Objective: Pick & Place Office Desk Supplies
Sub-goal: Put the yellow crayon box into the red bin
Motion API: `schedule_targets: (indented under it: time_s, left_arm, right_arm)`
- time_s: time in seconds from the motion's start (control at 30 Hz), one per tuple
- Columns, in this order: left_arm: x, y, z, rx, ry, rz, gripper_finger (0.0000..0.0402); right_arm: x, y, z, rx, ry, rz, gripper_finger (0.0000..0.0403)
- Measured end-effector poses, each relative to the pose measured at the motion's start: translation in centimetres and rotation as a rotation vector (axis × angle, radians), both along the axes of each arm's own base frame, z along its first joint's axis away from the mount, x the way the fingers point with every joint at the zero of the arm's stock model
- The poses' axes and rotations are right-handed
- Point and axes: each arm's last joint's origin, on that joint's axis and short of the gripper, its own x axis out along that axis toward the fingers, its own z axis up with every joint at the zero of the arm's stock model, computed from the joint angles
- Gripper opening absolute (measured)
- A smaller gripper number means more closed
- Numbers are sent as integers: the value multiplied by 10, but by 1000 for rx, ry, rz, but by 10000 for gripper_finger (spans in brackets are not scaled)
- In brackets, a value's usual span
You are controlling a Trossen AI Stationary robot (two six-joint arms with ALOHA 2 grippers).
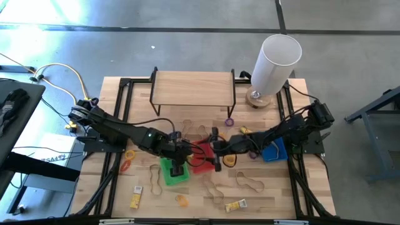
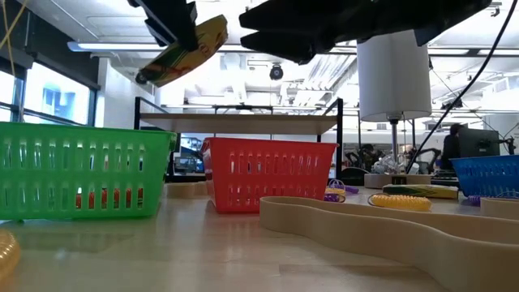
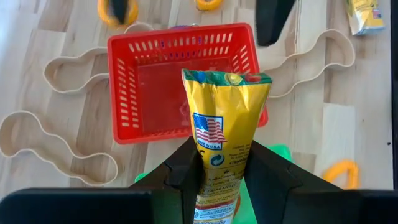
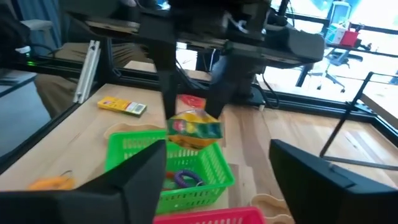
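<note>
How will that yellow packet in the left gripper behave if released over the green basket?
The yellow packet, pinched by the left gripper, looks thin and light, so it probably drops softly. Its crimped foil top suggests some flex. Hanging tilted over the green basket, it may land slanted.

Bright daylight, window glare washing the floor (image 1: 50, 37), right wrist view blurred

Two dark arms, blocky black fingers (image 3: 186, 171)

Three baskets (image 1: 175, 172) — four packets (image 1: 136, 197)
</note>
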Motion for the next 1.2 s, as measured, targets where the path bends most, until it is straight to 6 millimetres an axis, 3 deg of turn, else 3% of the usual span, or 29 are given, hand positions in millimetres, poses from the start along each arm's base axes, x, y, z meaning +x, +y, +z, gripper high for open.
schedule_targets:
  time_s: [0.13, 0.27, 0.67, 1.2]
  left_arm:
    - [3, 0, 2, 23, -39, -10, 104]
    - [7, 1, 3, 44, -77, 11, 104]
    - [23, 7, -12, 102, -66, -13, 104]
    - [25, 5, -10, 98, -97, -25, 104]
  right_arm:
    - [1, -2, 0, 0, 1, 18, 321]
    - [1, -3, 0, 22, 2, 62, 333]
    - [2, -8, 0, 63, 9, 63, 315]
    - [2, -13, -5, 45, 63, 45, 301]
